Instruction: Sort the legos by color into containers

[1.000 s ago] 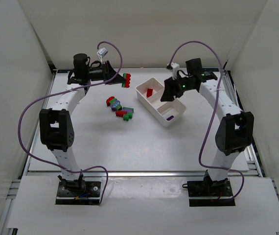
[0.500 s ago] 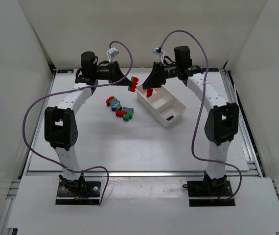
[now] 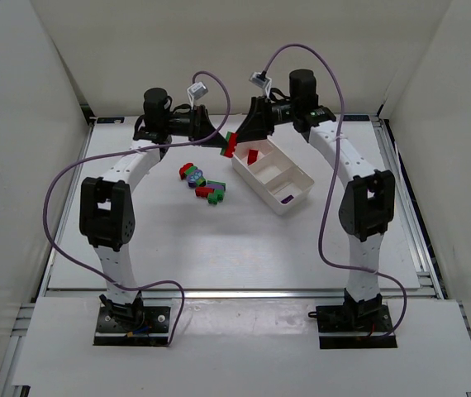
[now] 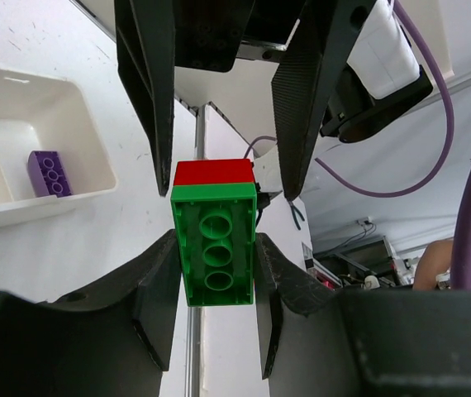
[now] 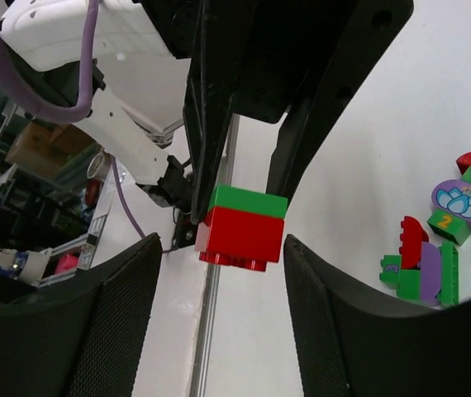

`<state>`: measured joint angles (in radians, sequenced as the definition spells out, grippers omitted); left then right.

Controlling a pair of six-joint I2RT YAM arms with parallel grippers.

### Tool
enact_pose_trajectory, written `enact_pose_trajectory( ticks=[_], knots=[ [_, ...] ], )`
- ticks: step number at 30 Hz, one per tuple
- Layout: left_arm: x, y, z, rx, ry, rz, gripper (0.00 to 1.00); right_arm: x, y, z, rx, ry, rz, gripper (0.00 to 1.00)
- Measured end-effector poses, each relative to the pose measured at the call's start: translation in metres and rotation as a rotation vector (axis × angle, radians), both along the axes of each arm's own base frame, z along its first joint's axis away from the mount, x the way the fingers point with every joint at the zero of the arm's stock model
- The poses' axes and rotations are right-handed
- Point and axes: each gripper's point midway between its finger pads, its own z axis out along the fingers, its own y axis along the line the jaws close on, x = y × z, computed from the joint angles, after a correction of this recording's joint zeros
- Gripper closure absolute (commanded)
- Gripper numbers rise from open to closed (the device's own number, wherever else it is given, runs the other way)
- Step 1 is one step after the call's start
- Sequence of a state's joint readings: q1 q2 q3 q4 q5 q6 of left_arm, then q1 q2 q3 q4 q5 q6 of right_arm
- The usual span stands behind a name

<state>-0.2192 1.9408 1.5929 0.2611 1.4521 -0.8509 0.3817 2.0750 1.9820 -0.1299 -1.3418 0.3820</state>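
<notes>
a green brick (image 4: 216,248) with a red brick (image 4: 213,172) joined to it is gripped by the closed left claw (image 4: 216,244) above the tabletop (image 3: 178,240), just beside the far-left end of the white tray (image 3: 256,188). its long axis is seen running up the left wrist view, three round tubes in a row turned to that camera. the red brick is straddled by the open right claw (image 5: 223,248). a purple brick (image 4: 51,174) is seen in one compartment. among the loose bricks (image 3: 204,184), a "2" is printed on a green piece (image 5: 446,225).
</notes>
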Motion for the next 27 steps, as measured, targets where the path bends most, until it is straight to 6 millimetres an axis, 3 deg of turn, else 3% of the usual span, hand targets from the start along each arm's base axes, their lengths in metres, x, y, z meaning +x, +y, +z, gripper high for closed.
enact_pose_trajectory(
  ticks=[4, 7, 11, 17, 22, 27],
  knots=[
    [-0.002, -0.003, -0.001, 0.0, 0.0, -0.008, 0.9, 0.001, 0.004, -0.004, -0.002, 0.022, 0.007, 0.51],
    [-0.004, -0.004, -0.001, -0.001, -0.007, -0.018, 0.9, 0.0, 0.007, -0.008, -0.012, 0.059, 0.014, 0.75],
    [-0.003, -0.005, -0.001, -0.002, -0.016, -0.016, 0.9, 0.0, 0.007, -0.008, -0.016, 0.079, 0.014, 0.98],
    [0.004, -0.001, -0.005, 0.0, -0.034, 0.036, 0.9, 0.003, 0.006, -0.01, -0.016, 0.068, 0.004, 1.0],
    [0.018, 0.011, -0.01, 0.005, -0.034, 0.133, 0.9, 0.007, 0.004, -0.024, -0.035, 0.051, -0.023, 1.0],
    [0.065, 0.061, -0.01, 0.009, -0.049, 0.363, 0.9, 0.001, -0.022, -0.038, -0.054, 0.107, -0.021, 1.0]
  ],
)
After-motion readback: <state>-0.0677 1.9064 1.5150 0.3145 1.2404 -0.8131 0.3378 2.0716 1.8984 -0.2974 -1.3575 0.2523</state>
